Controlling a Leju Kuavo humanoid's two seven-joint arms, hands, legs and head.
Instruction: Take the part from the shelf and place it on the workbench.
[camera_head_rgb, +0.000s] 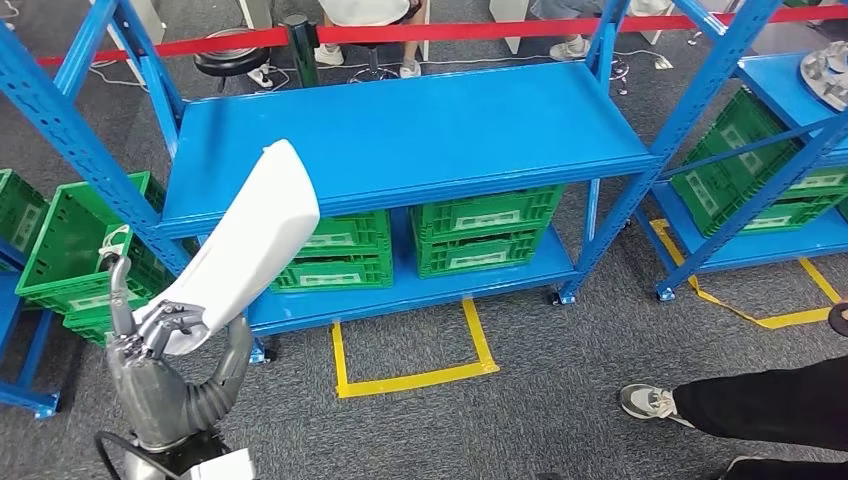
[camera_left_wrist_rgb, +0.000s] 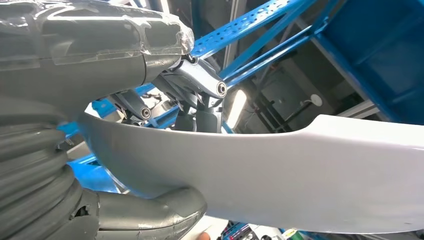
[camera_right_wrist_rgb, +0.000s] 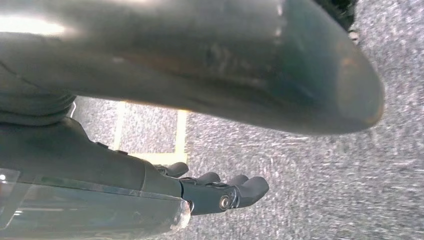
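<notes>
Floor (camera_head_rgb: 560, 400): grey carpet, marked with a yellow tape square (camera_head_rgb: 412, 358) in front of the centre rack. Blue steel rack (camera_head_rgb: 400, 135) at centre, top shelf bare; green crates (camera_head_rgb: 487, 229) on its lower shelf. Second blue rack (camera_head_rgb: 790, 150) to the right, also holding green crates. Red barrier (camera_head_rgb: 420, 32) runs along the far side. A person's leg (camera_head_rgb: 760, 405) at near right.

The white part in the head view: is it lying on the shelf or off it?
Off it. The left hand grips the white part at its lower end, raised in front of the blue shelf, whose top is bare.
</notes>
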